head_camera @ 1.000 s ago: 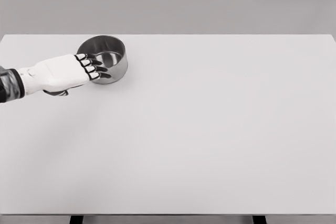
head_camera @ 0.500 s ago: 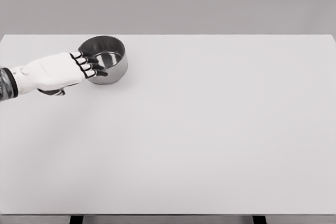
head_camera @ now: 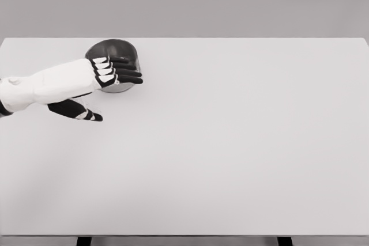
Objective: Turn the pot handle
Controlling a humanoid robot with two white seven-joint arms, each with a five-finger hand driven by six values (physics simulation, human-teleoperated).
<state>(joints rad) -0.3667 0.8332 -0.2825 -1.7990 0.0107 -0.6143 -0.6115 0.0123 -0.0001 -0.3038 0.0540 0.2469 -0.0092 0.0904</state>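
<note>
The round, shiny grey metal pot sits near the far left corner of the plain white rectangular table, and no handle can be made out on it from the head view. The robot's white left hand with black fingers reaches in from the left edge and lies across the pot's near side, its 4 fingers stretched flat and open over the rim and mouth. The thumb is splayed toward the viewer above the tabletop, gripping nothing.
</note>
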